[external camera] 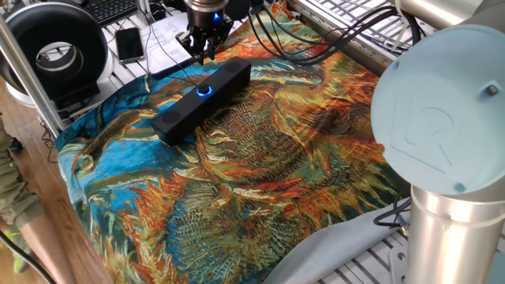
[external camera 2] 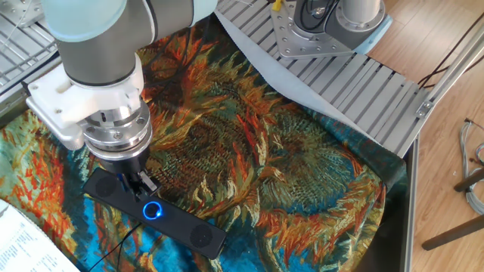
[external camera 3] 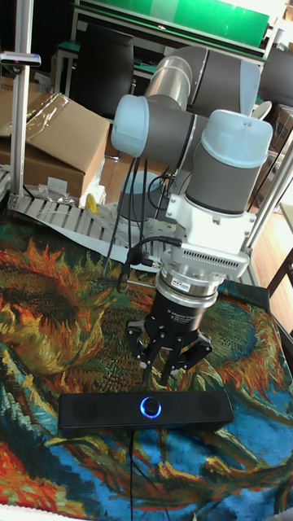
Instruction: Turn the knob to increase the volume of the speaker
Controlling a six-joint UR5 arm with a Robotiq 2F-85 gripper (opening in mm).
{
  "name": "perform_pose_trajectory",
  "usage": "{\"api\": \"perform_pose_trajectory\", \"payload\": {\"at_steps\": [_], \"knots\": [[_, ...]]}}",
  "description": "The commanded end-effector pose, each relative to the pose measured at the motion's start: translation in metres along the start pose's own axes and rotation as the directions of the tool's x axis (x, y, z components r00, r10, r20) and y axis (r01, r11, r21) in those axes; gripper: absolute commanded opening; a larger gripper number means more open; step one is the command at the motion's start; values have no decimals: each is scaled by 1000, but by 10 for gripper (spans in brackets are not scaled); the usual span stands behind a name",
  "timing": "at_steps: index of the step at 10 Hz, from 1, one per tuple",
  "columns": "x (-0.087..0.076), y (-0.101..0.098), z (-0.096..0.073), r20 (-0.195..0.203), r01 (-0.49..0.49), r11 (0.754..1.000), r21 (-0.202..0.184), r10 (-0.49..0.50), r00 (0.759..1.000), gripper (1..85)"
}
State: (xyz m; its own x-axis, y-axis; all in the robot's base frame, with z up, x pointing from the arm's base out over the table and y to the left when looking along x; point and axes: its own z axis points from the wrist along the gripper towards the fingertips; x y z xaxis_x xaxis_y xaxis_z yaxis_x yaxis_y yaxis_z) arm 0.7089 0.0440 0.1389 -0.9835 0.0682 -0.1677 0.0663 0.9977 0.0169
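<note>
One knob (external camera 3: pixel 150 405) glows just below the gripper (external camera 3: pixel 158 373).

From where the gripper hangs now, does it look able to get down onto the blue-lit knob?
Probably yes. The gripper hangs just above the speaker, close to the knob, and nothing sits between them. Its fingers look nearly closed, so they may need to spread first.
</note>
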Motion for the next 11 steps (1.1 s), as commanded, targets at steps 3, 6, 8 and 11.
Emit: {"api": "perform_pose_trajectory", "payload": {"at_steps": [3,6,8,11], "knots": [[10,1,1,-39,11,1000,-6,-11,999,337],[6,1,1,-22,25,1000,-5,-25,999,350],[2,-3,1,-8,33,999,9,-33,999,343],[5,7,8,-27,29,1000,-11,-29,999,343]]}}
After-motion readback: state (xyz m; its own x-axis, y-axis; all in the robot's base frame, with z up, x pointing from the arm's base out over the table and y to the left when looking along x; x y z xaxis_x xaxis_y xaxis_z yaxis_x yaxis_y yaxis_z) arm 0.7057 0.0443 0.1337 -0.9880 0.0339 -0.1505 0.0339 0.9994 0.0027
